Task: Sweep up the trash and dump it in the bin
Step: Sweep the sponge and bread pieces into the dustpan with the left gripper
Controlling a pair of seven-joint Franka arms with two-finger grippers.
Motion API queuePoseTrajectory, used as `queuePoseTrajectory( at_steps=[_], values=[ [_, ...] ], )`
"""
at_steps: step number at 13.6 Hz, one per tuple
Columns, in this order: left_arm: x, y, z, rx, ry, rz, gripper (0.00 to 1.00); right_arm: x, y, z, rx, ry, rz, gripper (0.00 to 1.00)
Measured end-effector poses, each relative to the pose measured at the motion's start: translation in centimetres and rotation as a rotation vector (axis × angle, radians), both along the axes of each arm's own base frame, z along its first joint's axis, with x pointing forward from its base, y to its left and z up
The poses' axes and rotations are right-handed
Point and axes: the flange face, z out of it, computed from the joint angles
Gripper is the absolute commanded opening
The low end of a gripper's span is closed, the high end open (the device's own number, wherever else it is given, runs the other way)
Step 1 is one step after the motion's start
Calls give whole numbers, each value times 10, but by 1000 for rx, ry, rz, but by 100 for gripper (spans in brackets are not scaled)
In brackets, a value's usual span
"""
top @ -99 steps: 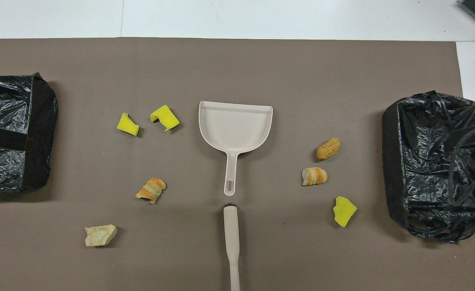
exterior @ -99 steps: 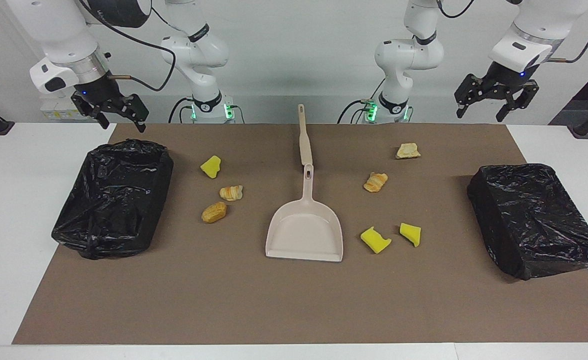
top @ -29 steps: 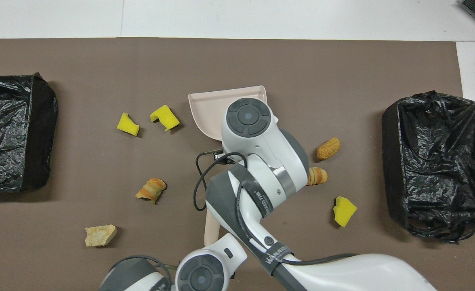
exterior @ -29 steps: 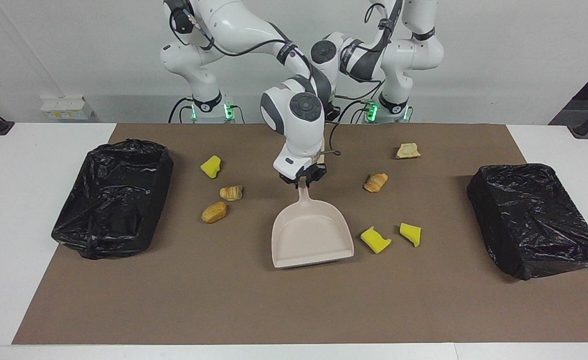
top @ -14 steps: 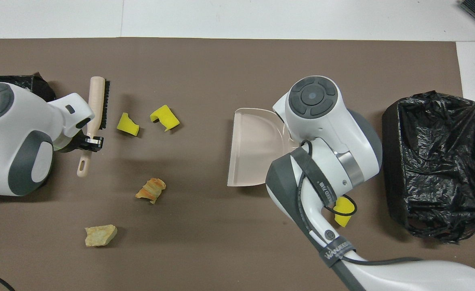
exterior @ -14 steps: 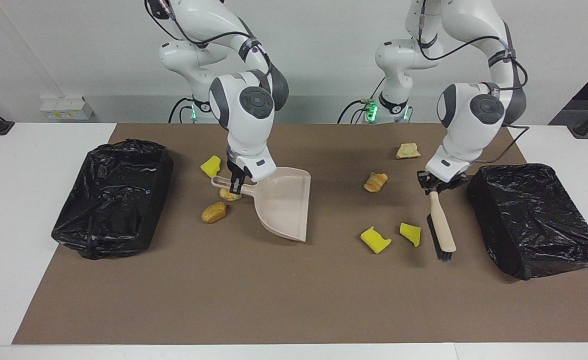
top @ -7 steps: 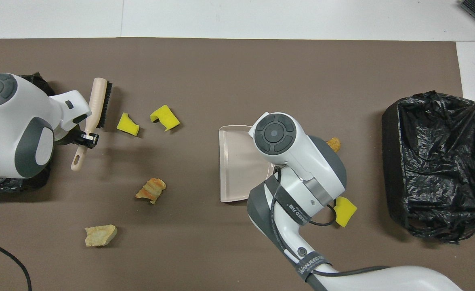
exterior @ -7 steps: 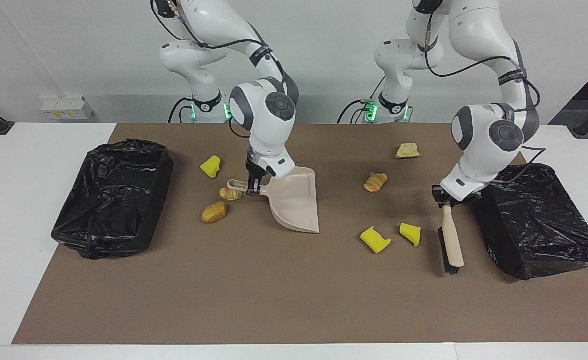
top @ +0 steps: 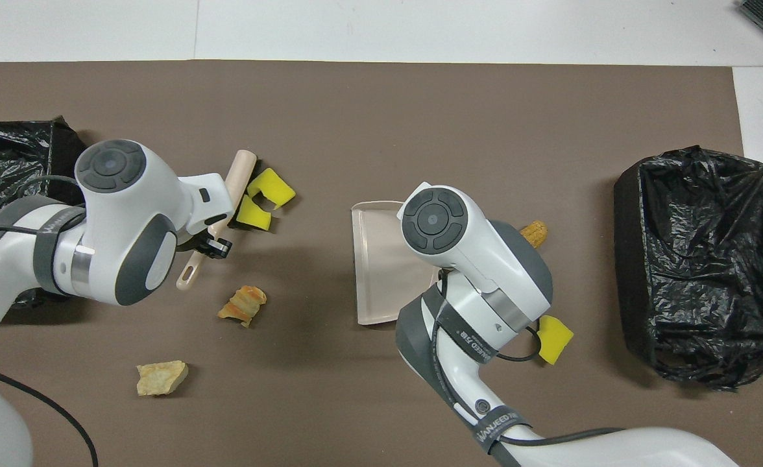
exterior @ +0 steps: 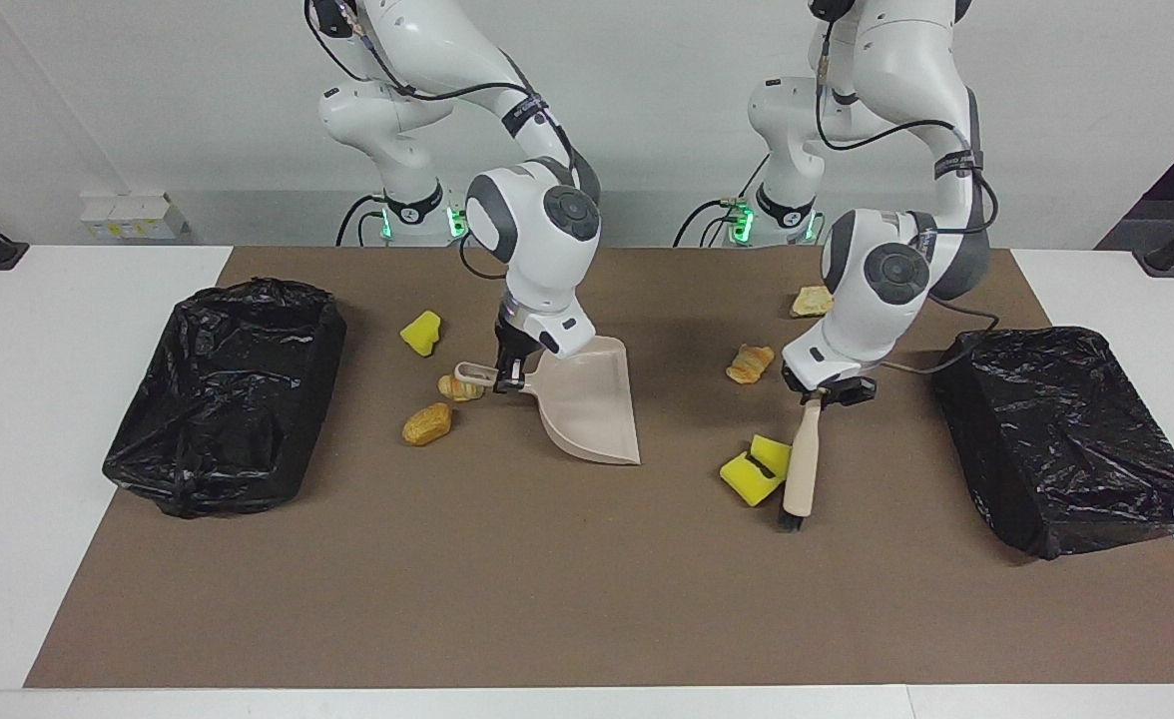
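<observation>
My right gripper (exterior: 509,377) is shut on the handle of the beige dustpan (exterior: 587,409), which is tilted with its lip on the mat, mouth toward the left arm's end. My left gripper (exterior: 819,393) is shut on the handle of the beige brush (exterior: 800,464), whose bristles press against two yellow sponge pieces of trash (exterior: 755,471) that now touch each other. From overhead, the brush (top: 237,178) lies beside those chunks (top: 261,201). Two pastry bits (exterior: 750,362) (exterior: 812,300) lie nearer the robots. A yellow chunk (exterior: 421,333), a pastry bit and a peanut lie by the dustpan's handle.
A black-lined bin (exterior: 228,399) sits at the right arm's end of the brown mat and another black-lined bin (exterior: 1066,439) at the left arm's end. Bare mat (exterior: 567,599) stretches along the edge farthest from the robots.
The left arm swept the brush toward the dustpan, pushing one yellow chunk against the other. The right arm and the dustpan barely shifted.
</observation>
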Motion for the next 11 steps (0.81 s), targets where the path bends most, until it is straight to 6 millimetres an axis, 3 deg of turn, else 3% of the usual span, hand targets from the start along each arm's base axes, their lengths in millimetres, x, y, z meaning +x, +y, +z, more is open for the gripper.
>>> queuePoseTrajectory(
  at_steps=[3, 8, 10, 11],
  values=[
    [-46, -58, -6, 14, 26, -15, 0, -1, 2, 0, -2, 0, 4, 0],
    [-132, -162, 6, 33, 51, 36, 0, -2, 3, 0, -4, 0, 8, 0],
    [-151, -188, 15, 14, 51, 115, 0, -2, 3, 0, -4, 0, 7, 0],
    [-150, -194, 23, 2, 39, 146, 0, -2, 3, -1, -4, 0, 6, 0]
  ],
)
